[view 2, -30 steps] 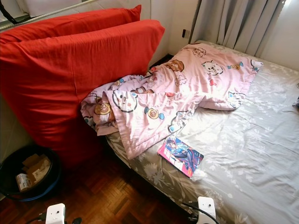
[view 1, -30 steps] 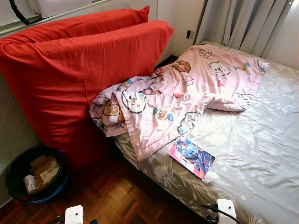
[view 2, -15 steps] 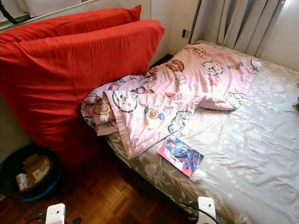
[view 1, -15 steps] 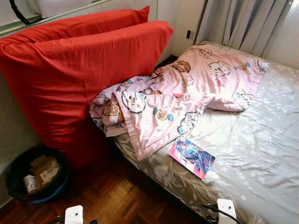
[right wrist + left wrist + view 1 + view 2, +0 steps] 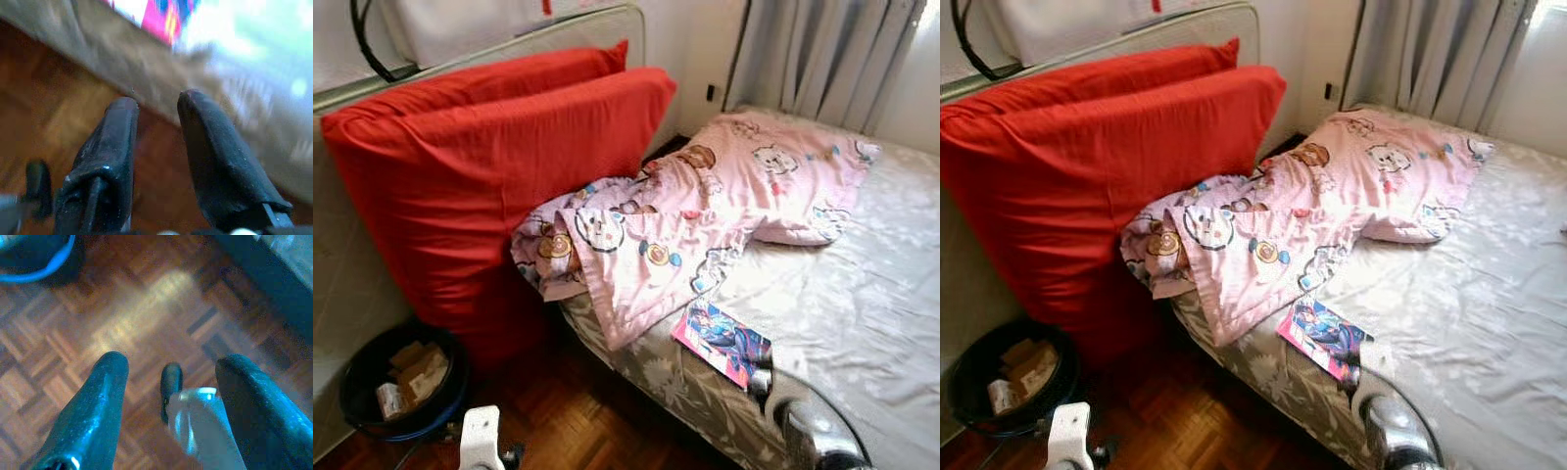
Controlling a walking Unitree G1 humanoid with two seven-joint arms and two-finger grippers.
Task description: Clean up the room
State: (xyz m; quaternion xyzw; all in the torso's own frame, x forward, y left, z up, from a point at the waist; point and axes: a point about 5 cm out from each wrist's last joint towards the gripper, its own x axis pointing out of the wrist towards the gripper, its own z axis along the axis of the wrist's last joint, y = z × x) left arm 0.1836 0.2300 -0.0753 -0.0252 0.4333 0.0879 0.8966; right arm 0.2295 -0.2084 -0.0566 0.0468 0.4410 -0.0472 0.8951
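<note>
Looking down, near edge: we are seeing dark reddish parquet floor [image 5: 578, 411] of small wooden blocks laid in a basket-weave pattern, glossy where light falls on it.
Left gripper [image 5: 168, 382]: we are holding its two long black fingers spread apart with nothing between them, hanging above the parquet; the fingers are smooth, rounded and slightly shiny.
Right gripper [image 5: 157, 105]: we are keeping its two black fingers slightly parted and pinching nothing, pointing at the edge of the bed where floor meets mattress side; this view is blurring.
Right arm [image 5: 813, 431]: we are showing a silver, curved, metallic forearm low by the mattress corner, blurred.
Bin [image 5: 357, 367]: a round dark tub with a blue rim is sitting on the floor to our left, holding crumpled cardboard [image 5: 416, 367] scraps.
Book [image 5: 722, 341]: a thin, flat, glossy magazine with a pink and blue cover is lying on the bed near its edge, just beside the blanket's hanging corner.
Bed sheet [image 5: 862, 294]: grey fabric with a pale flower print is lying mostly smooth.
Blanket [image 5: 705, 206]: a soft pink cartoon-printed quilt is lying rumpled across the bed, one corner drooping over the side.
Cushions [image 5: 499, 166]: two big red fabric cushions are standing upright beside the bed.
Curtains [image 5: 822, 54]: grey pleated drapes are hanging farthest back.
</note>
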